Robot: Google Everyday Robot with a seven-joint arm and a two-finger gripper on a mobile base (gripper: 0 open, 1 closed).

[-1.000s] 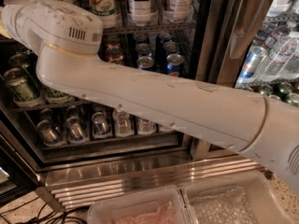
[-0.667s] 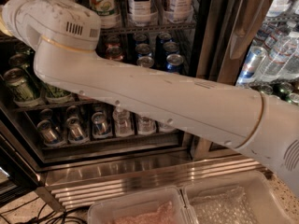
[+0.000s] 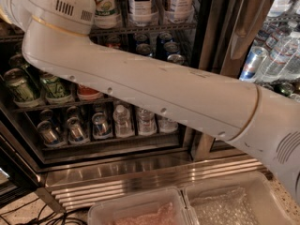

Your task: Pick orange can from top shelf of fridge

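Gripper out of view beyond arm point(image 3: 140, 88) at upper left, state untellable; orange can unseen.

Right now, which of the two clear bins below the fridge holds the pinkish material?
The left bin; the right bin holds clear bubble wrap instead. The claw is out of view, beyond the top-left end of the arm.

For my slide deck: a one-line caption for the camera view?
White robot arm stretches across the fridge toward its upper left; gripper out of frame.

White arm point(image 3: 154, 90) across fridge point(image 3: 140, 172), hand seemingly beyond top-left edge
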